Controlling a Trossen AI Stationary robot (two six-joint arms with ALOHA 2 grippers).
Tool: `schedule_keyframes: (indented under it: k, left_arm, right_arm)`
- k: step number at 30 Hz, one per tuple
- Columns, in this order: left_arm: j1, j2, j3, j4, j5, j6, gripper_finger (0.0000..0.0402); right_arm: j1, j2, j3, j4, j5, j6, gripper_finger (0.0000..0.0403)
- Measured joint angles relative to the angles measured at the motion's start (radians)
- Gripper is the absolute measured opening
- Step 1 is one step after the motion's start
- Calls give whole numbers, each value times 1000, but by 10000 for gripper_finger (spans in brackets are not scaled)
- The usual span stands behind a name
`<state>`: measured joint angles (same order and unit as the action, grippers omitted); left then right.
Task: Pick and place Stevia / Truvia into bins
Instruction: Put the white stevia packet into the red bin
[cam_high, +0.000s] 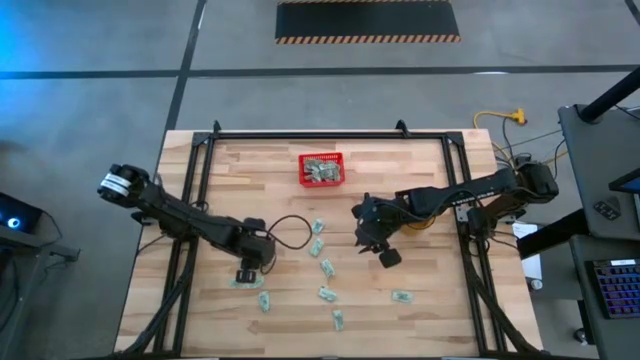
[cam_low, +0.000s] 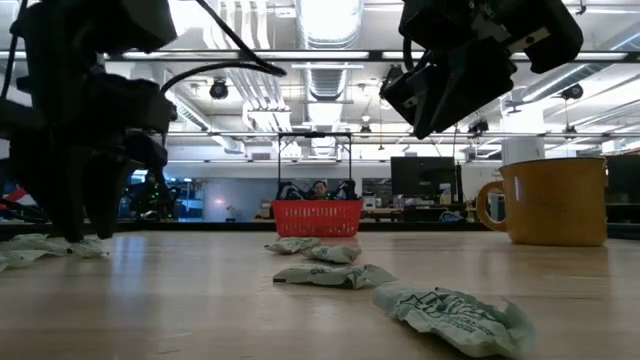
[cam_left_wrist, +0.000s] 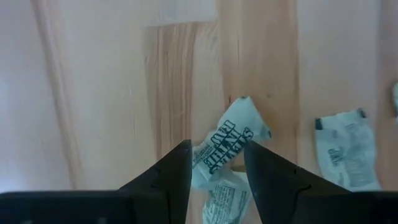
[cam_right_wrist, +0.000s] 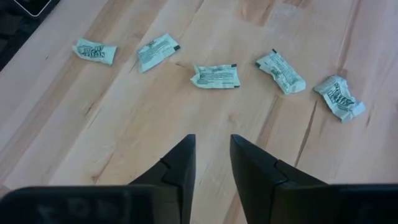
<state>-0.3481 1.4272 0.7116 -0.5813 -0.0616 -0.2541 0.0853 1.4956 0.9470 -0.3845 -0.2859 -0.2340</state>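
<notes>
**A:** Looking at the left gripper (cam_left_wrist: 216, 163) first: where is it?

**B:** Down at the bench (cam_high: 420, 315), near its front-left part. Its fingers (cam_left_wrist: 166, 180) stand a narrow gap apart, either side of a crumpled Stevia sachet (cam_left_wrist: 224, 146) that lies between the tips. Whether they actually press on it, I cannot tell.

**A:** And the right gripper (cam_right_wrist: 211, 158)?

**B:** Lifted above the bench, right of centre, holding nothing. Its fingers (cam_right_wrist: 177, 165) stand a small gap apart, with bare wood showing between them. Its wrist camera looks over a row of five sachets (cam_right_wrist: 215, 76) spread on the boards.

**A:** Where are the rest of the packets?

**B:** Loose ones (cam_high: 326, 268) lie scattered down the middle of the bench, with one off to the right (cam_high: 402, 297) and a couple by the left gripper. The red basket (cam_high: 321, 169) sits at the far middle edge, already holding several sachets.

**A:** Anything else?

**B:** From table height, a yellow mug (cam_low: 548, 201) stands at the right.
</notes>
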Motion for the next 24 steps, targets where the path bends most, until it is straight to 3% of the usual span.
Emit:
schedule_keyframes:
  k: [14, 24]
  left_arm:
    - [0, 58, 15, -3, 3, 8, 124]
    - [1, 58, 30, 2, 0, 5, 26]
  right_arm:
    - [0, 0, 0, 0, 0, 15, 71]
    - [0, 0, 0, 0, 0, 32, 68]
